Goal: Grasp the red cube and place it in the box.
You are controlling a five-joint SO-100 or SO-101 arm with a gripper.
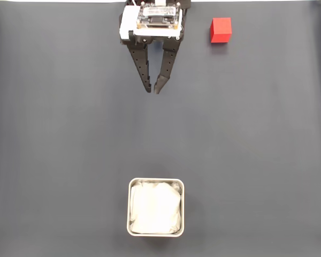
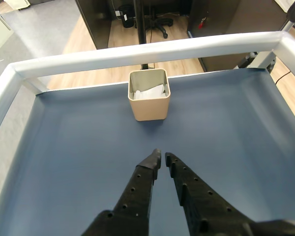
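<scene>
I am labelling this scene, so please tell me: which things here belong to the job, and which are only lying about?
Belongs to the job:
- red cube
- box with white lining
- claw, nearly shut, holding nothing

Only around:
- dark mat
- white rail along the table edge
- office chair behind the table

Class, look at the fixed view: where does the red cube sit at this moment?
In the fixed view the red cube sits near the top edge, right of centre, just right of the gripper and apart from it, far from the box at the bottom.
</scene>
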